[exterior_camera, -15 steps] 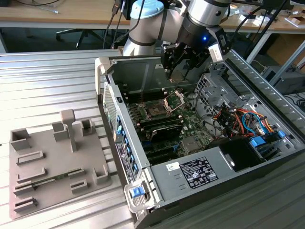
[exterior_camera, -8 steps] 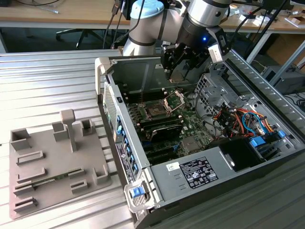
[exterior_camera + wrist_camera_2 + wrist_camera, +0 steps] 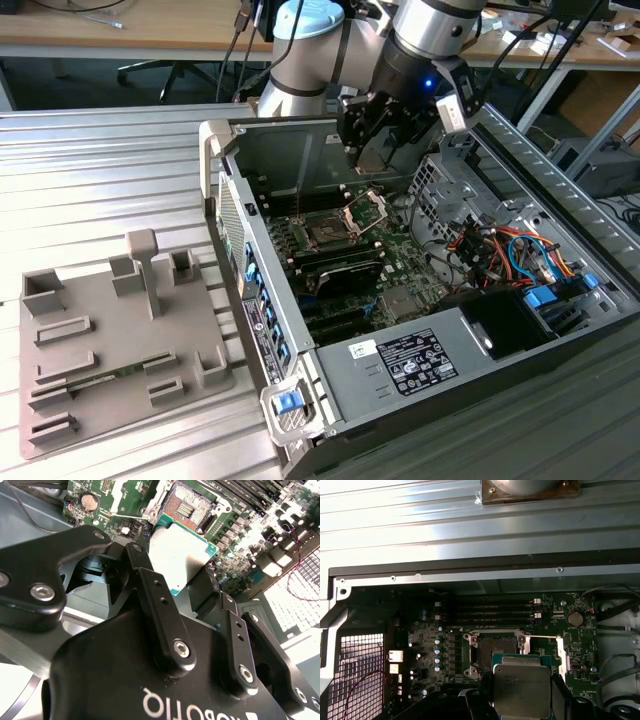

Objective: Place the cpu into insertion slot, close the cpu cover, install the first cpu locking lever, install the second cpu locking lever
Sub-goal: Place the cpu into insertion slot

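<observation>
Robotics lab: open computer case point(image 3: 262, 330) on metal bench point(image 3: 100, 170), cluttered desks point(image 3: 120, 25)

The cpu point(image 3: 522, 687) in the end effector point(image 3: 522, 702), near the open insertion slot point(image 3: 495, 649).

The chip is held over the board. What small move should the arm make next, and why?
Probably a short shift to centre the cpu over the insertion slot before any lowering. The jaws hold it above the board, it looks offset from the bare slot, and the cpu cover stands open.
</observation>
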Action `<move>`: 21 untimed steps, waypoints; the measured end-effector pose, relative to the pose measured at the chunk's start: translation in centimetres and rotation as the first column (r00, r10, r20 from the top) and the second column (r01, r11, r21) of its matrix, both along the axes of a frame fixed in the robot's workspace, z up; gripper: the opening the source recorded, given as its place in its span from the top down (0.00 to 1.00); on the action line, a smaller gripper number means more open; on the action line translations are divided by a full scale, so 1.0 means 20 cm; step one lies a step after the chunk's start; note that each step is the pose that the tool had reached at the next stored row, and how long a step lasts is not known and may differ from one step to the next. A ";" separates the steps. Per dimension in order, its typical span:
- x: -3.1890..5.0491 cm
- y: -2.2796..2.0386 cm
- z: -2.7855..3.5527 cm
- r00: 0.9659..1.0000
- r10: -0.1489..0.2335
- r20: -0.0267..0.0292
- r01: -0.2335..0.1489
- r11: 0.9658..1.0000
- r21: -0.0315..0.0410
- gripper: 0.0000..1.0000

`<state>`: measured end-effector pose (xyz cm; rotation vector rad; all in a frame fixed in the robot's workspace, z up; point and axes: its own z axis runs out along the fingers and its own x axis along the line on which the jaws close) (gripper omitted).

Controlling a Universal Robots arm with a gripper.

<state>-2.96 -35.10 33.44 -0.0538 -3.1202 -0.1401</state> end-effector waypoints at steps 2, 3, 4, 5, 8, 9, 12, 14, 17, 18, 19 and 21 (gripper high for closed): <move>0.000 0.000 -0.003 1.000 0.000 0.000 0.000 1.000 0.000 0.45; 0.000 0.000 -0.004 1.000 0.000 0.000 0.000 1.000 0.000 0.45; 0.000 0.000 -0.005 1.000 0.000 0.000 0.000 1.000 0.000 0.45; 0.000 0.000 -0.006 1.000 0.000 0.000 0.000 1.000 0.000 0.45; 0.000 0.000 -0.011 1.000 0.000 0.000 0.000 1.000 0.000 0.45; 0.000 0.000 -0.012 1.000 0.000 0.000 0.000 1.000 0.000 0.45; 0.000 0.000 -0.019 1.000 0.000 0.000 0.000 1.000 0.000 0.45; 0.000 0.000 -0.023 1.000 0.000 0.000 0.000 1.000 0.000 0.45; 0.000 0.000 -0.025 1.000 0.000 0.000 0.000 1.000 0.000 0.45; 0.000 0.000 -0.026 1.000 0.000 0.000 0.000 1.000 0.000 0.45; 0.000 0.000 -0.026 1.000 0.000 0.000 0.000 1.000 0.000 0.45; 0.000 0.000 -0.026 1.000 0.000 0.000 0.000 1.000 0.000 0.45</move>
